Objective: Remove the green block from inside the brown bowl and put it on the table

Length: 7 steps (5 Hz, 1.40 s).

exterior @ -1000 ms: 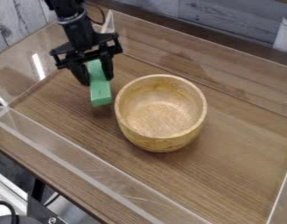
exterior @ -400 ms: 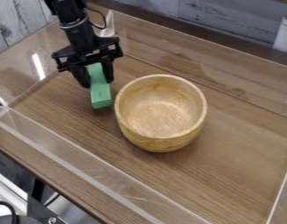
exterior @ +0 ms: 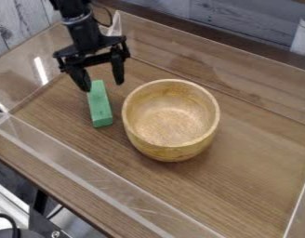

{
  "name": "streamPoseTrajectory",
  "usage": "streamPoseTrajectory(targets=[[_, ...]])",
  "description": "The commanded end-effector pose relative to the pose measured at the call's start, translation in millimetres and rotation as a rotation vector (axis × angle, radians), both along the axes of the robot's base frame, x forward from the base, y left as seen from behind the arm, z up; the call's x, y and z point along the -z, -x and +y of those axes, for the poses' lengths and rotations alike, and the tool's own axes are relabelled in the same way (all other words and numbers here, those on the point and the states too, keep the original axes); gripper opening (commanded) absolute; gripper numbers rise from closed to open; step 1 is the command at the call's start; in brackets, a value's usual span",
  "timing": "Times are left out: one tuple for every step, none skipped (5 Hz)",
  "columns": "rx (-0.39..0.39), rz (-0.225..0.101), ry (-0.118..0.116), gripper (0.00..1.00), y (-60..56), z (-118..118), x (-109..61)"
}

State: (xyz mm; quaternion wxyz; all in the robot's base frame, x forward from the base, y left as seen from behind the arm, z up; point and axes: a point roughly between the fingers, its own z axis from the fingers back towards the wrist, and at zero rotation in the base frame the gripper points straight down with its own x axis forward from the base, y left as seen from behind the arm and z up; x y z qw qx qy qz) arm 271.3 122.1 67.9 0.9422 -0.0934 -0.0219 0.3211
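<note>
The green block [exterior: 100,102] lies flat on the table [exterior: 242,167], just left of the brown bowl [exterior: 173,118], apart from its rim. The bowl is empty inside. My gripper [exterior: 97,76] hangs directly above the block's far end, its black fingers [exterior: 81,80] spread wide and open, holding nothing. The fingertips stand a little above the block without touching it.
Low clear acrylic walls [exterior: 68,167] border the table on the front and left. A dark cable trails behind the arm at the back. Wood-grain surface stretches to the right of the bowl.
The fingers have opened and let go of the green block, which now lies flat on the table. The gripper has risen slightly above it.
</note>
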Motion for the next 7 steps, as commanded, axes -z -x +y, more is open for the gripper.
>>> streamPoseTrajectory(targets=[[0.004,-0.076,-0.05,1.0,-8.8,6.0,-26.8],[0.017,-0.083,-0.054,1.0,-9.6,5.0,-34.6],[0.032,-0.104,-0.05,1.0,-11.3,7.0,-53.4],[0.05,-0.128,-0.047,1.0,-11.6,11.5,-74.6],[0.075,-0.149,-0.065,1.0,-8.0,16.7,-89.2],[0.061,-0.15,-0.087,1.0,-5.6,24.4,-84.4],[0.064,-0.134,-0.105,0.0,-6.2,28.0,-73.5]])
